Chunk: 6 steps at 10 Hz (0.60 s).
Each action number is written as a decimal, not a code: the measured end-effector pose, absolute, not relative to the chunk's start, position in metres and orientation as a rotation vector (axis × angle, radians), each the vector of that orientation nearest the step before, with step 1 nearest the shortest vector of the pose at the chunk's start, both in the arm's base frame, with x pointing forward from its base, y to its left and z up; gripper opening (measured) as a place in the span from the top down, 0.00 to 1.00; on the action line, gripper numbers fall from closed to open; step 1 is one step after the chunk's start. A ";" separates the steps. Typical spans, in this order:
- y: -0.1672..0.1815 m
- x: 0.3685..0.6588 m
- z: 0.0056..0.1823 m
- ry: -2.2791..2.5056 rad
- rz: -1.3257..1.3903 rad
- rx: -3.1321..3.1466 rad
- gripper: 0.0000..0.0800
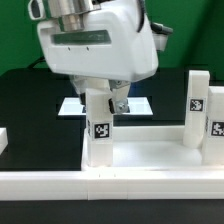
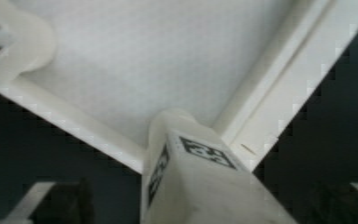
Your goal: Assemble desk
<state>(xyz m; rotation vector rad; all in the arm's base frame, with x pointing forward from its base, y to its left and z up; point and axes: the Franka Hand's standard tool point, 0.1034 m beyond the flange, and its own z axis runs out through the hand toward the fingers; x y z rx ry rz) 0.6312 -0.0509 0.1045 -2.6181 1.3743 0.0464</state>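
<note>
The desk's white tabletop (image 1: 140, 152) lies upside down on the black table, with its raised rim up. It also shows in the wrist view (image 2: 131, 60). A white tagged leg (image 1: 98, 130) stands upright in a tabletop corner, also seen in the wrist view (image 2: 202, 175). My gripper (image 1: 104, 100) straddles the top of this leg. In the wrist view the gripper (image 2: 202, 208) has a dark gap between each finger and the leg, so it looks open. Two more tagged legs (image 1: 197, 108) stand upright at the tabletop's side on the exterior view's right.
The marker board (image 1: 72, 105) lies flat on the black table behind the tabletop. A long white rail (image 1: 110, 185) runs along the near edge. A small white part (image 1: 3, 140) sits at the exterior view's left edge.
</note>
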 end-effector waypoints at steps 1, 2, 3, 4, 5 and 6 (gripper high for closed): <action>-0.052 0.631 0.104 1.255 0.034 -2.680 0.20; -0.052 0.631 0.104 1.202 0.029 -2.704 0.19; -0.052 0.632 0.105 0.961 0.005 -2.821 0.19; -0.050 0.635 0.108 0.627 -0.022 -2.952 0.19; -0.047 0.636 0.109 0.387 -0.023 -3.005 0.19; -0.048 0.635 0.110 0.199 -0.030 -3.032 0.19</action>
